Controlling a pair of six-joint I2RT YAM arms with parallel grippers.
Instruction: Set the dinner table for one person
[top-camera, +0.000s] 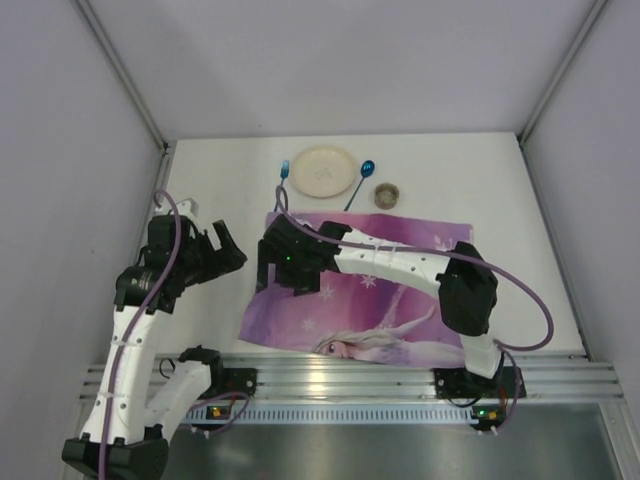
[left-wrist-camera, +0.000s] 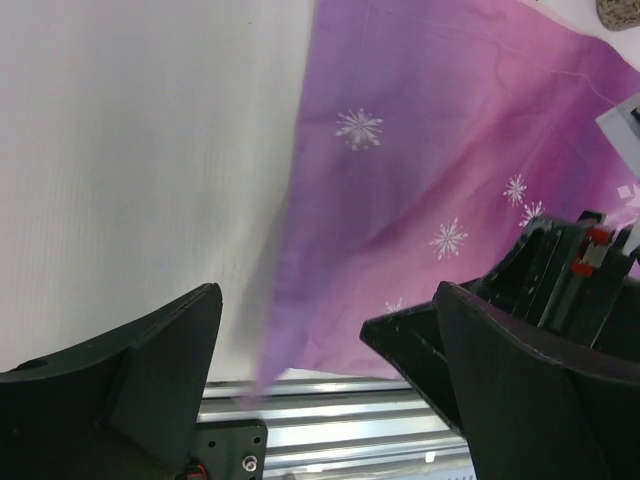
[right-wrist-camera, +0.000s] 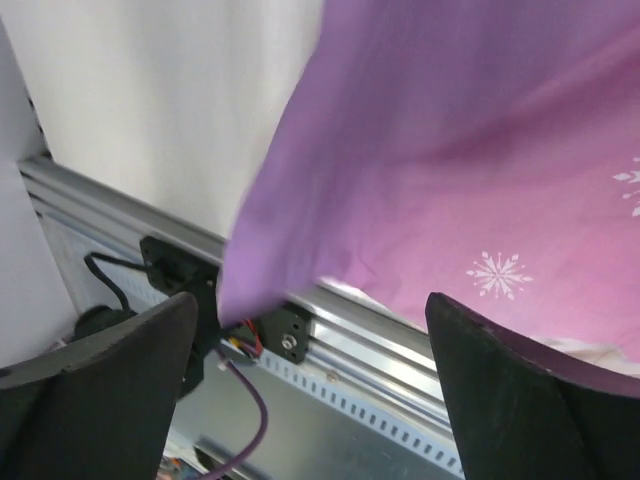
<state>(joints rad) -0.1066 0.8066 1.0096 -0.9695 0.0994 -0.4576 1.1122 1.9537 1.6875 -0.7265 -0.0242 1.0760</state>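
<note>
Dinner table: The dinner table (top-camera: 200, 180) is the big white flat top in the middle of the top view. The two arms are bolted at its near edge.
Which way it lies: It lies flat with its top facing up. Its long side seems to run from left to right, along the rail (top-camera: 350, 372) at the near edge.
Placemat: The purple placemat (top-camera: 290, 320) lies on the near middle of the table, a bit crooked. Its near edge reaches the rail. Its near left corner looks blurry in the wrist views, so I cannot tell if it lies flat.
Plate: The plate (top-camera: 322, 171) sits at the middle of the far edge, off the placemat.
Eating tools: A blue eating tool (top-camera: 284, 170) lies just left of the plate. A blue spoon (top-camera: 362, 175) lies just right of it.
Bowl: A small round bowl (top-camera: 388, 195) sits just past the far edge of the placemat.
Right end effector: The right end effector (top-camera: 290, 265) hangs over the left part of the placemat. Its fingers are wide apart and pinch nothing.
Left end effector: The left end effector (top-camera: 225, 250) hangs over bare table just left of the placemat. Its fingers are wide apart and hold nothing.
Done: I think only the placemat is laid.
Left to do: The plate, bowl and eating tools look like they are not yet in place.
</note>
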